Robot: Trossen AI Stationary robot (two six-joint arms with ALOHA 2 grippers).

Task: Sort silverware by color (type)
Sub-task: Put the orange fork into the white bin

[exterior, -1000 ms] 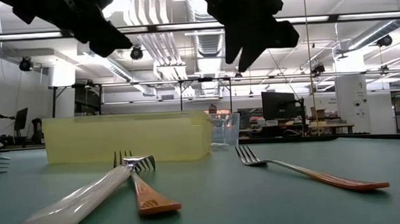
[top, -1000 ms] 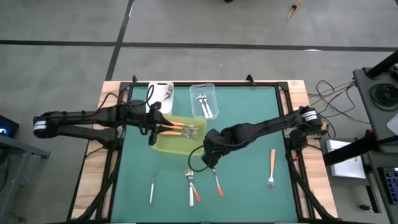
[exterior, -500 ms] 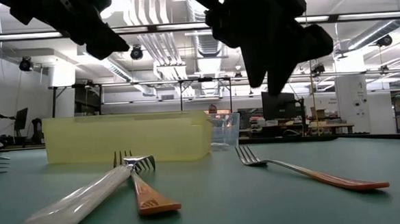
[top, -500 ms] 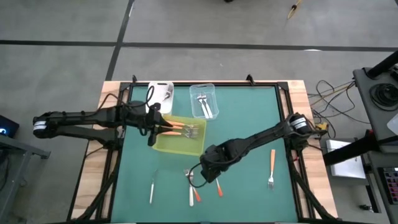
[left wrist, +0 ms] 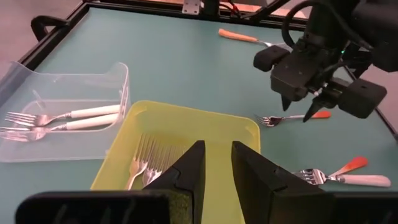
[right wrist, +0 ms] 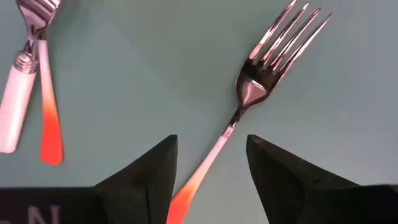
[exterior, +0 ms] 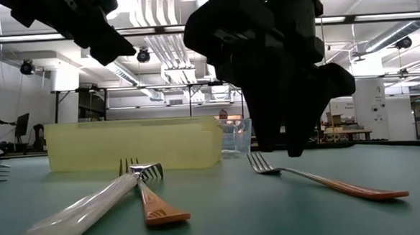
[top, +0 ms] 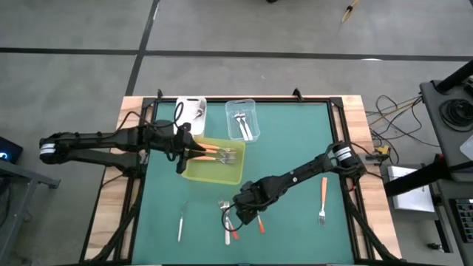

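An orange-handled fork point(right wrist: 249, 93) lies flat on the green mat, also seen in the low view as the fork point(exterior: 329, 183). My right gripper point(right wrist: 208, 163) hangs open just over it, pointing steeply down, one finger on each side of the handle without touching it. In the high view my right gripper point(top: 248, 215) is near the table's front middle. My left gripper point(left wrist: 216, 169) hovers above the yellow tray point(top: 209, 174), its fingers a little apart with nothing between them. Several orange-handled forks point(top: 219, 154) lie in that tray.
A white-handled fork point(right wrist: 18, 99) and an orange-handled fork point(right wrist: 48, 124) lie crossed beside my right gripper. Another white fork point(top: 179, 222) lies near the front left, an orange one point(top: 323, 196) at the right. A clear tub point(top: 242, 120) and a white tub point(top: 191, 111) stand at the back.
My right gripper has come down and toward the table's near edge, a little to the left, until it hangs just over the orange-handled fork; its wrist has rolled on the way. The forks have stayed where they were.
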